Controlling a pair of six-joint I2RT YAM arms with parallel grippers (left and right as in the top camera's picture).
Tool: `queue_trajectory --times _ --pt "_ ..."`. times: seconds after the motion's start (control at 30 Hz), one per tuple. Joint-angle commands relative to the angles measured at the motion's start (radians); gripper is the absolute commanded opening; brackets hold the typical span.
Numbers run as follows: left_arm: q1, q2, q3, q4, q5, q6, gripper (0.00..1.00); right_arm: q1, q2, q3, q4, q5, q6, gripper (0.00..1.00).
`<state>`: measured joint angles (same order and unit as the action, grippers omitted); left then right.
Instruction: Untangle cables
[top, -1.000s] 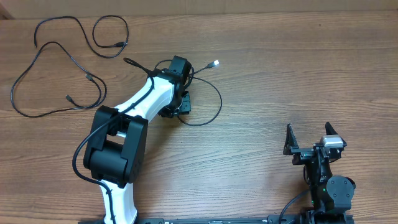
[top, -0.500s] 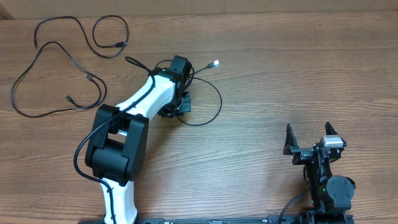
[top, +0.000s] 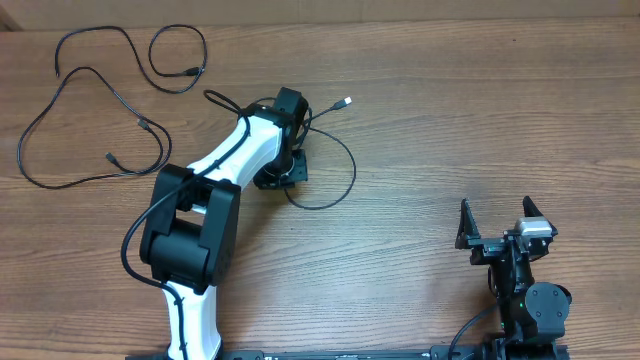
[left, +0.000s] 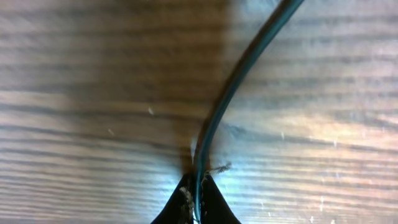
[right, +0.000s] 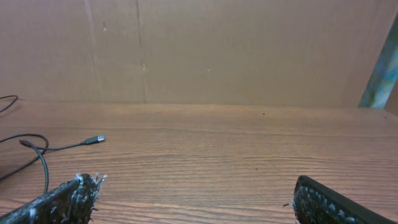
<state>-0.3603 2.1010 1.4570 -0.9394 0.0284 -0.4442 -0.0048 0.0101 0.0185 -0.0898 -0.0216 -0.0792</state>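
Three thin black cables lie on the wooden table (top: 450, 120). One cable (top: 349, 171) curves beside my left gripper (top: 281, 172) and ends in a silver plug (top: 346, 102). The left wrist view shows that cable (left: 231, 92) running up from between the fingertips, with the left gripper (left: 199, 200) shut on it just above the wood. Two other cables lie apart at the far left: a large loose loop (top: 62, 131) and a smaller curl (top: 176, 60). My right gripper (top: 497, 226) stands open near the front right with nothing in it. In its own view the right gripper (right: 196, 202) faces the cardboard wall.
A brown cardboard wall (right: 199, 50) closes off the far side of the table. The white and black left arm (top: 200, 220) stretches diagonally over the table's left half. The right arm's base (top: 530, 310) sits at the front edge.
My left gripper has closed onto the cable by it. The loop and its silver plug have shifted slightly. The right arm has not moved.
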Motion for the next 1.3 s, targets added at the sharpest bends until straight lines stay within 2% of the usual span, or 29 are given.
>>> queue_trajectory --times 0.0,0.3,0.5,0.93,1.1,1.27 --pt "-0.013 0.034 -0.042 -0.020 0.085 0.018 0.04 0.005 -0.007 -0.010 0.006 0.002 0.003 1.00" --pt "-0.038 -0.361 -0.037 0.022 0.093 0.019 0.05 0.005 -0.007 -0.010 0.005 0.002 0.003 1.00" --pt "-0.067 -0.534 -0.037 0.024 0.092 0.031 0.05 0.005 -0.007 -0.010 0.006 0.002 0.003 1.00" --pt "-0.159 -0.734 -0.037 0.067 0.092 0.024 0.04 0.005 -0.007 -0.010 0.006 0.002 0.003 1.00" --pt "-0.160 -0.811 -0.037 0.104 0.093 -0.024 0.04 0.005 -0.007 -0.010 0.006 0.002 0.003 1.00" --pt "-0.160 -0.885 -0.037 0.132 0.128 0.027 0.04 0.005 -0.007 -0.010 0.005 0.002 0.003 1.00"
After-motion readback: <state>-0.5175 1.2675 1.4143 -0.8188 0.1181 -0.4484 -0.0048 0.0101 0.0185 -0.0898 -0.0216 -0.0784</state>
